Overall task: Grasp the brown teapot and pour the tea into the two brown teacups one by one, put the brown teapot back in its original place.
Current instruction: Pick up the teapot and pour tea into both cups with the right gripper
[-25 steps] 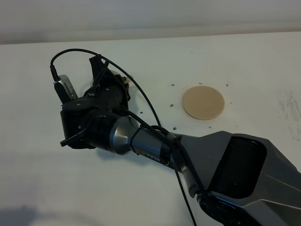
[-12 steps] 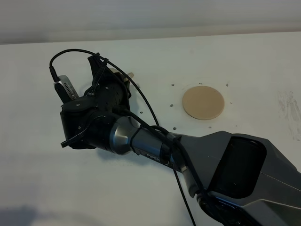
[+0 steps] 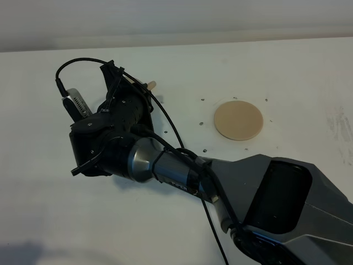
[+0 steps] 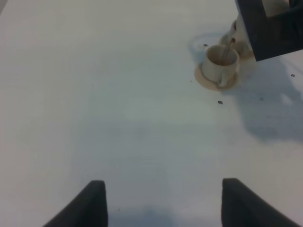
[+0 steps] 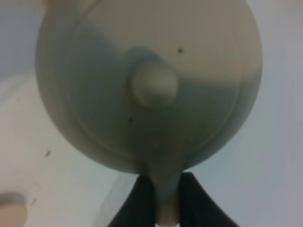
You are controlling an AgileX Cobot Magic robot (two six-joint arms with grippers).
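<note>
The brown teapot (image 5: 151,90) fills the right wrist view, lid knob toward the camera, and my right gripper (image 5: 164,194) is shut on its handle. From above, the right arm reaches across to the left, with only a tan tip of the teapot (image 3: 150,84) showing past the right gripper (image 3: 124,94). In the left wrist view one brown teacup (image 4: 220,62) stands on its saucer (image 4: 208,81), and a thin brown stream runs into it from the teapot above. The second teacup is largely hidden behind the arm. My left gripper (image 4: 165,208) hangs open over bare table. The original place, a flat tan disc (image 3: 238,120), lies bare.
The white table (image 3: 287,72) has small dark dots around the disc and near the cups. The right arm's black body and cable (image 3: 165,165) cover the cups in the high view.
My right wrist has turned a little and shifted slightly up and left. The tan part of the teapot beside it is still a small tip.
</note>
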